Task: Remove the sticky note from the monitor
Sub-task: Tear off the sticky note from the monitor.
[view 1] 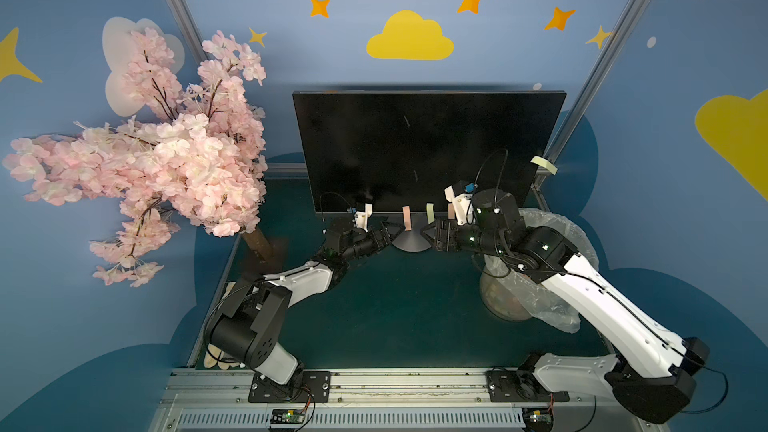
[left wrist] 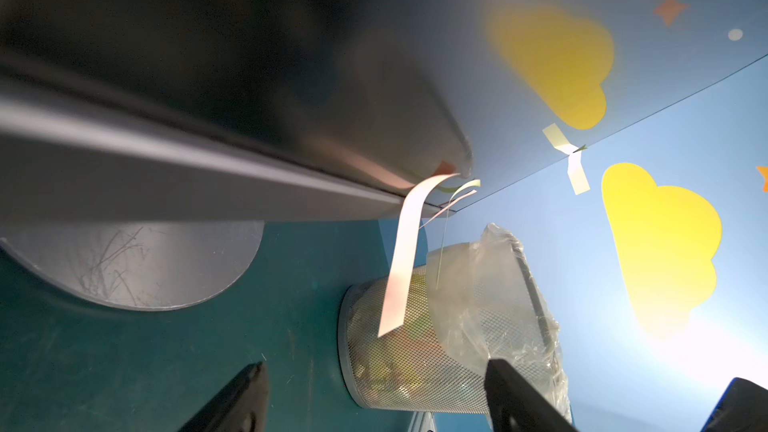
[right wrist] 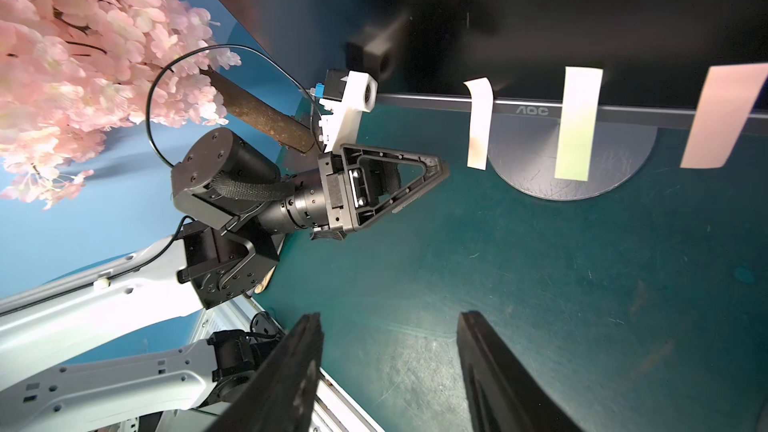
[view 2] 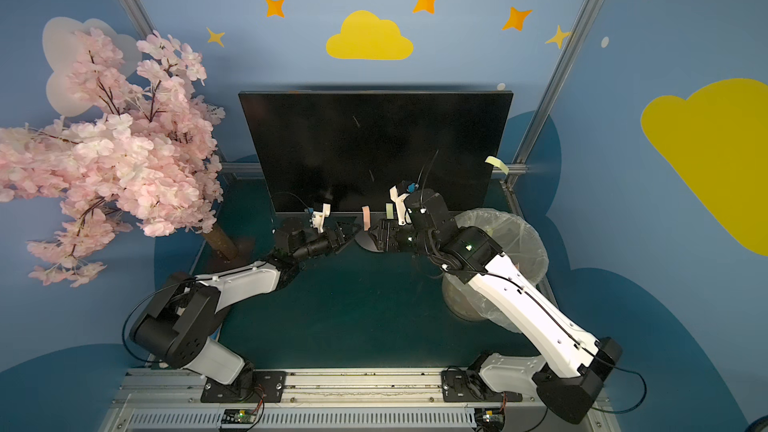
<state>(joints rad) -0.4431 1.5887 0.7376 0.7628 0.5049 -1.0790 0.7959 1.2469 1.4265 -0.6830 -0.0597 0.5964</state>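
Note:
The black monitor (view 1: 415, 147) stands at the back on its round grey base (right wrist: 573, 168). Three sticky notes hang from its bottom bezel: a pale pink sticky note (view 1: 407, 218) (right wrist: 478, 126), a green one (view 1: 430, 213) (right wrist: 575, 126) and a pink one (right wrist: 723, 118). Another pale yellow note (view 1: 543, 164) sticks out at the monitor's right edge. My left gripper (view 1: 388, 233) (left wrist: 374, 401) is open, just left of the pale pink sticky note (left wrist: 401, 259), with nothing between its fingers. My right gripper (view 1: 432, 235) (right wrist: 388, 351) is open and empty, low by the base's right side.
A mesh bin (view 1: 540, 280) (left wrist: 415, 351) with a clear plastic liner stands right of the monitor, under my right arm. A pink blossom tree (view 1: 166, 151) fills the left side, its trunk (view 1: 259, 243) near my left arm. Aluminium posts (view 1: 582, 110) flank the monitor.

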